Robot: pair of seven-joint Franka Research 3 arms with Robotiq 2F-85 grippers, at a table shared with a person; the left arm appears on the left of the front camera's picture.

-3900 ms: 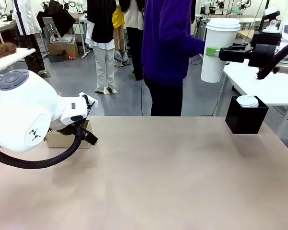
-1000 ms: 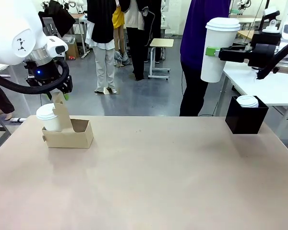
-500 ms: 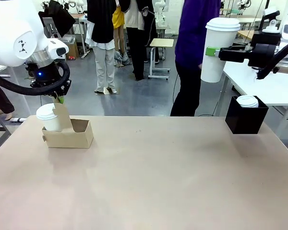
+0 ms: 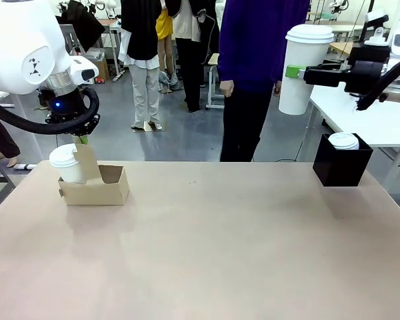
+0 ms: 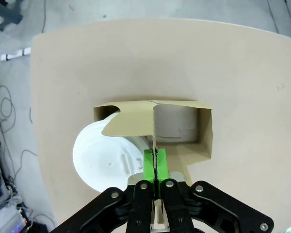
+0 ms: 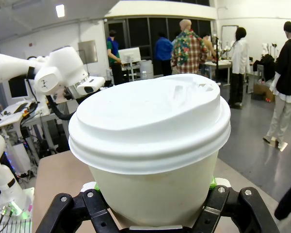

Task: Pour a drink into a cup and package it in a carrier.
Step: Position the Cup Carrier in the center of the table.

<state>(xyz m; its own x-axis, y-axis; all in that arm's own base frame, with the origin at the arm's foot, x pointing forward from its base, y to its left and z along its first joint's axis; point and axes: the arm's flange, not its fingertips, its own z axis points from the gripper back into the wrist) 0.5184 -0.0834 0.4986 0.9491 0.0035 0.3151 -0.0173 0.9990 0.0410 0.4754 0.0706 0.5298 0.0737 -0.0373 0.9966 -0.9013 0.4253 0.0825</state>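
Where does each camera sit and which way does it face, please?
Front view: fixed between the arms, facing across the table to a person; both arms show.
Left wrist view: above the table, looking down; left gripper pinches the carrier by its handle tab, beside the slotted cup.
Right wrist view: raised, facing the room; right gripper clamps the held cup.
Front and left wrist views share the carrier.

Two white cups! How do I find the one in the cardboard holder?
On the table's far left sits a brown cardboard carrier. The lidded white cup stands in its left slot. White lids sit in a black box; the other cup is in the right hand.
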